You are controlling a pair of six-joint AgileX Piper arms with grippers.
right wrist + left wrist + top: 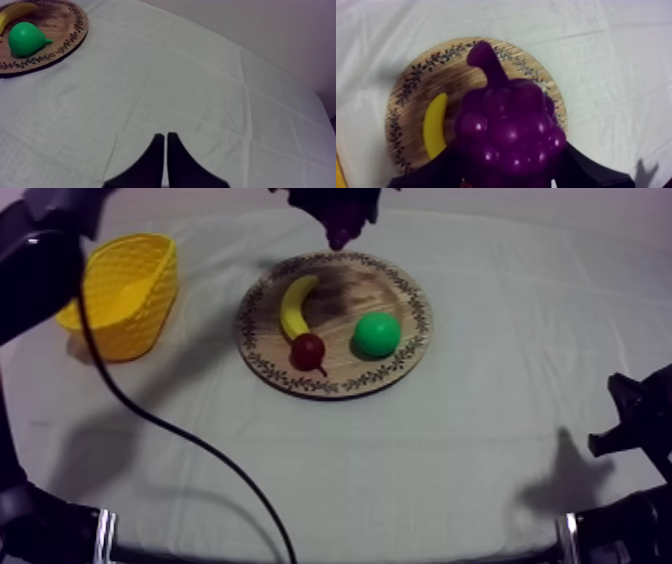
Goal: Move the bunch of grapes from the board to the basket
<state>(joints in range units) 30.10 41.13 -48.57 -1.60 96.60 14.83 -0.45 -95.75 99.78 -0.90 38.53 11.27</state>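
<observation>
The left tool (338, 206) holds the grapes (506, 131) in the air, its fingers closed on the broad end of the bunch and the stem pointing away from it. The board (262, 363) lies below. Under the tool on that board sit the banana (296, 303), the small red fruit (308, 350) and the pear (377, 334). The basket (120, 323) stands on the surface well off to the tool's side, apart from the board. The right tool (165, 145) hangs far from the fruit with its fingers pressed together on nothing, over bare cloth. The lift looks done and the carry to the basket lies ahead, and that is where trouble seems likeliest. The bunch is knobbly and rounded, so the fingers probably bear on a few beads rather than a flat face, and a quick swing could let it twist or slide out. How deep the hold goes cannot be told, because the bunch hides the fingertips. A drop here would land on the board and might scatter the fruit beneath. At the basket, a low approach could catch the rim and tip or shove so light a thing. A release from too high, or off centre, could send the grapes bouncing over the wall onto the cloth.
</observation>
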